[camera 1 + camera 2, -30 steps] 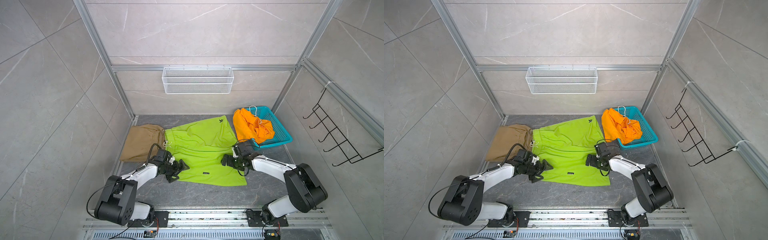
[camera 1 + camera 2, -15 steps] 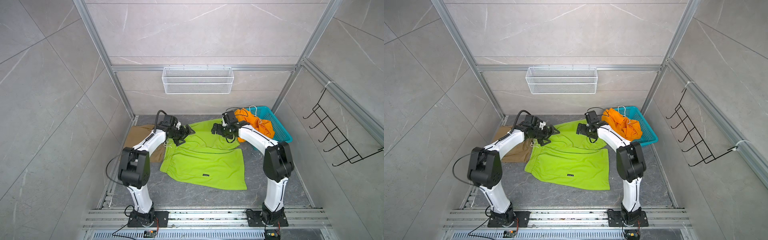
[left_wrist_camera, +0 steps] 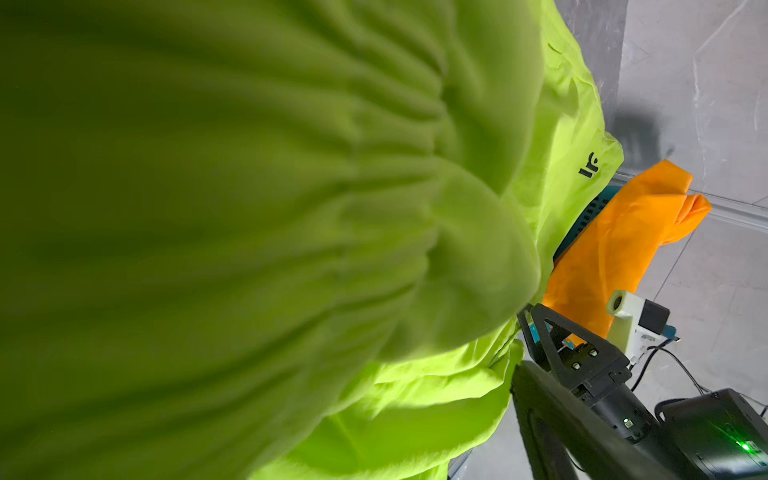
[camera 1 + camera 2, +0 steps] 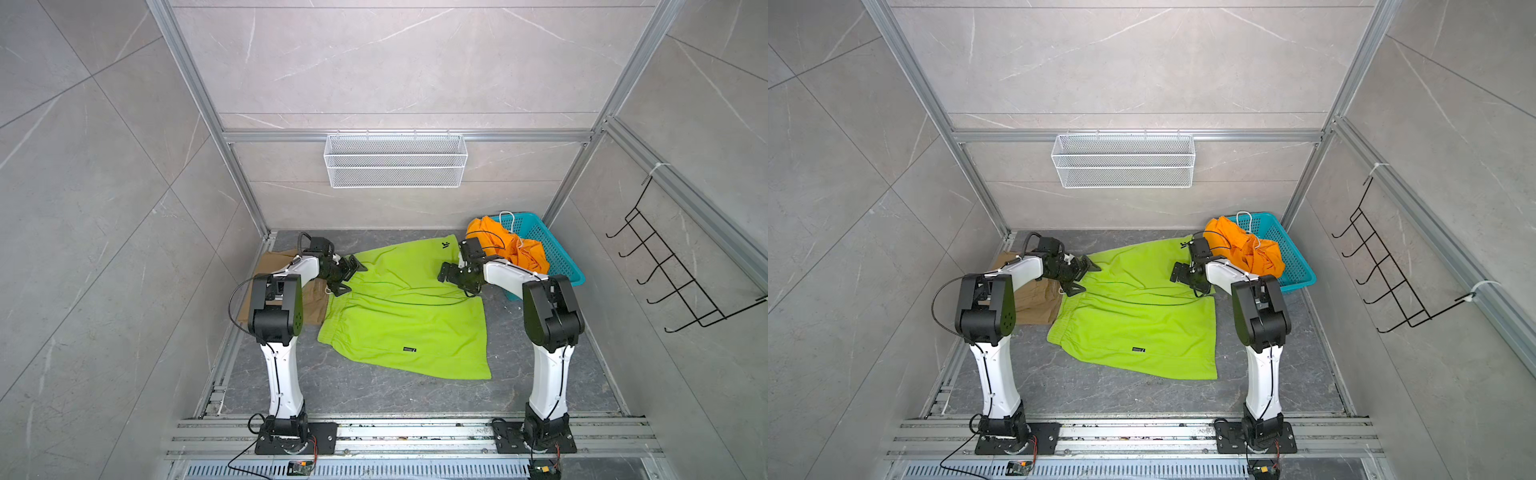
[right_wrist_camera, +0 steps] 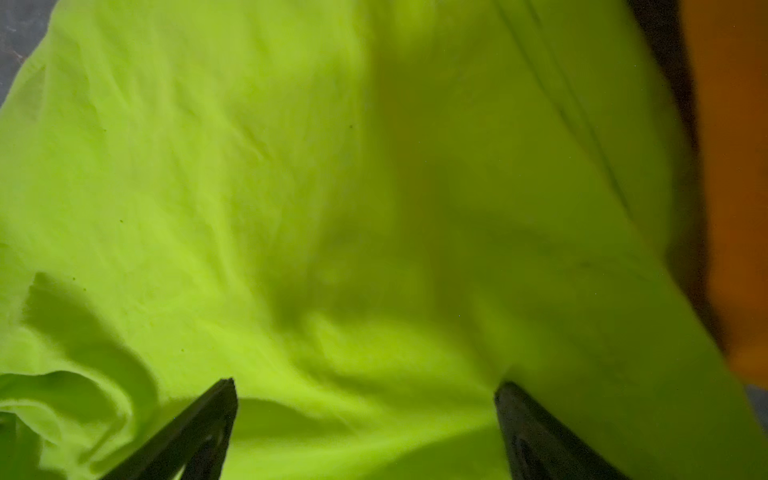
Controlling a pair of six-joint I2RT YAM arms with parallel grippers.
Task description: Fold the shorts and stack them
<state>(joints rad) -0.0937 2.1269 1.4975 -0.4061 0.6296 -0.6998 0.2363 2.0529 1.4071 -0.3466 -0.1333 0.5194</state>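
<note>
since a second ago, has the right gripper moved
Yes: the right gripper moved toward the back wall, now level with the teal basket.

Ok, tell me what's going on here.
Two arms are working on the lime green shorts, spread out between them. The left tool and right tool both stand open over its far half, gripping nothing. The khaki shorts lie at its left edge; the orange shorts sit bunched in the teal basket, unfolded.

Bright even light, blurred wrist close-ups
</note>
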